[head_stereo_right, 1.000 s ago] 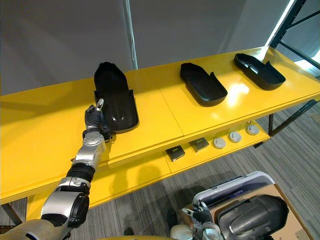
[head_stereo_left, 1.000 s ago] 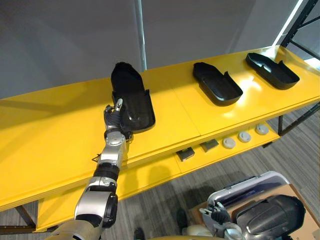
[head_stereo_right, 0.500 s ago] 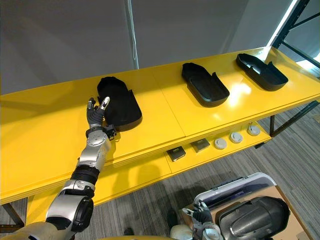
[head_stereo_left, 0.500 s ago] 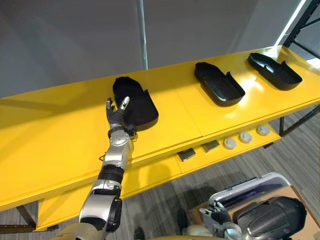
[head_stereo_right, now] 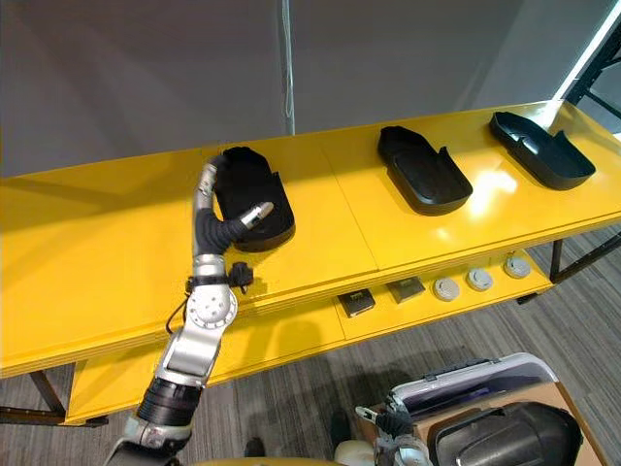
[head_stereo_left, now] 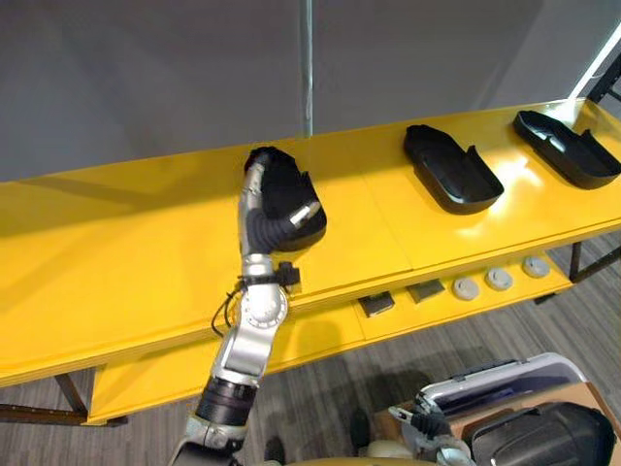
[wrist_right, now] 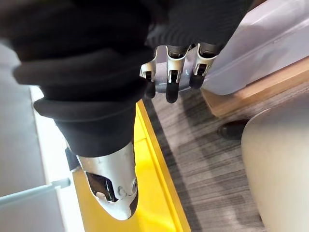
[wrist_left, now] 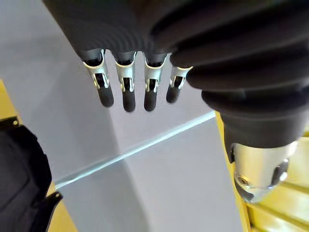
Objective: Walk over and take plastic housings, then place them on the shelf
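Letting go is done: our left hand [head_stereo_left: 260, 216] now stands raised with its fingers [wrist_left: 126, 92] straight and apart from the thumb, holding nothing. A second ago it gripped the near end of the housing [head_stereo_left: 291, 189] and held it tipped up. The housing has since dropped flat onto the shelf [head_stereo_left: 126, 252], and the hand has lifted off it. We judge this placement finished, so the arm is free to pull back.

In the head views the hand stands in front of the housing's near left part, with the fingers running up along its left side and the thumb across its near end. We cannot tell there whether it brushes the plastic. In the left wrist view the fingers aim at the grey wall [wrist_left: 159, 183], and the housing sits off to one side, apart from them.

The housing lies on the top board near its back edge, just left of the seam between the boards. Toward the right end lie a second housing [head_stereo_left: 451, 170] and a third housing [head_stereo_left: 568, 146], well apart. Our right hand [wrist_right: 170, 72] hangs low over the floor [wrist_right: 203, 159], fingers relaxed and empty.
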